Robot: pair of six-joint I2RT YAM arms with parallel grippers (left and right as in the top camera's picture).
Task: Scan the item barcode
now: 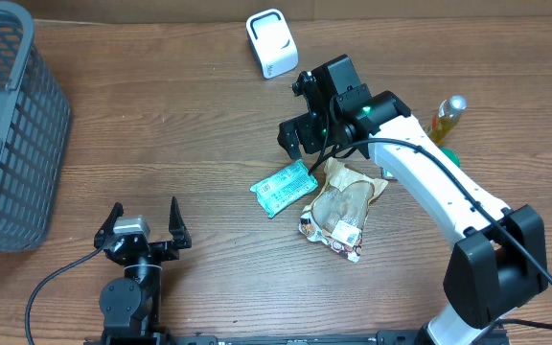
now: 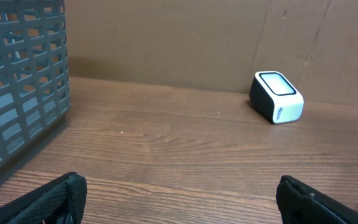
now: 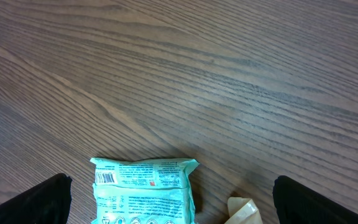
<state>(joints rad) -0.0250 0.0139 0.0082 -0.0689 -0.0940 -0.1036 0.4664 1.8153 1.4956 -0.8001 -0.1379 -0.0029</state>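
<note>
Right gripper [image 1: 300,146]: wide apart, empty, poised just beyond the teal packet; black fingers [image 3: 39,202] in both lower corners of the wrist view.
Left gripper [image 1: 144,213]: spread wide, empty, parked well above the table at 7 o'clock of the overhead view, pointed toward 12.
Teal packet [image 1: 284,187]: flat on the wood near table centre, at 6 to 7 o'clock of the right gripper; printed face up, small barcode [image 3: 105,178] showing at one corner.
Brown pouch [image 1: 338,211]: lying flat, touching the teal packet on its 3 o'clock side, white label at its lower end.
Scanner [image 1: 271,43]: white block with dark-rimmed window, at 12 o'clock of the packets, well apart from them.
Bottle [image 1: 448,117]: amber, silver cap, at 3 o'clock, beyond the right arm.
Basket [image 1: 8,125]: grey lattice, at 9 o'clock, cut by the frame edge.
Surface: brown wood-grain table [image 1: 161,144], matte, bare between basket and packets.
Room: plain brown board wall [image 2: 197,37] rising directly behind the table's far edge.
</note>
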